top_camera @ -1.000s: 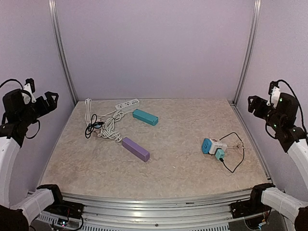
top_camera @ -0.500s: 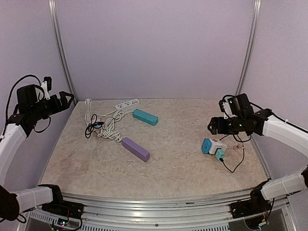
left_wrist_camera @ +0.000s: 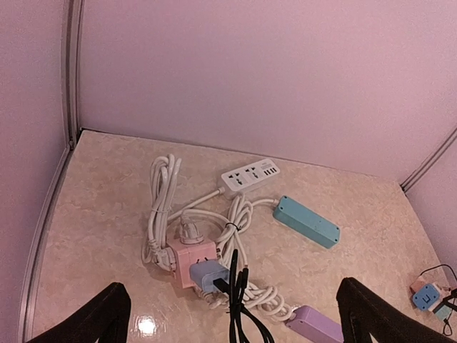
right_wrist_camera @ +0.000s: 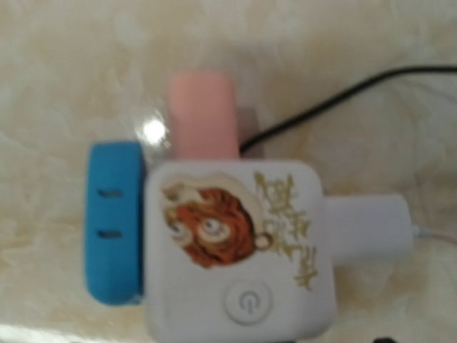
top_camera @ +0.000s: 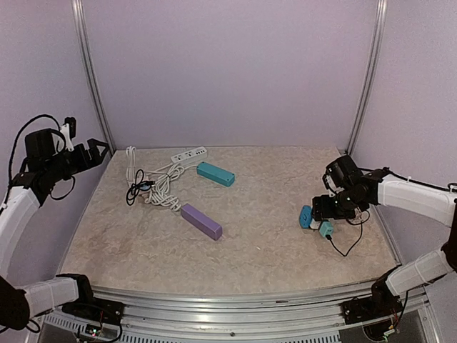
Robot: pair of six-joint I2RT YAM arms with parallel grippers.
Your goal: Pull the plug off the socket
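walls (top_camera: pixel 228 71): plain lilac | tabletop (top_camera: pixel 257 236): beige marbled | corner posts (top_camera: pixel 91 78): aluminium | light: soft, even

From above, the right gripper (top_camera: pixel 327 209) covers most of the white cube-shaped plastic socket (right_wrist_camera: pixel 239 243). Up close the cube is blurred, and a thin black cable (right_wrist_camera: pixel 335 100) runs out of view on the right.

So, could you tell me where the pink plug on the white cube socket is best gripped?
Grip the pink plug across its two long sides, coming from above. Its body sticks straight out of the white cube socket; mind the black cable ending close beside it.
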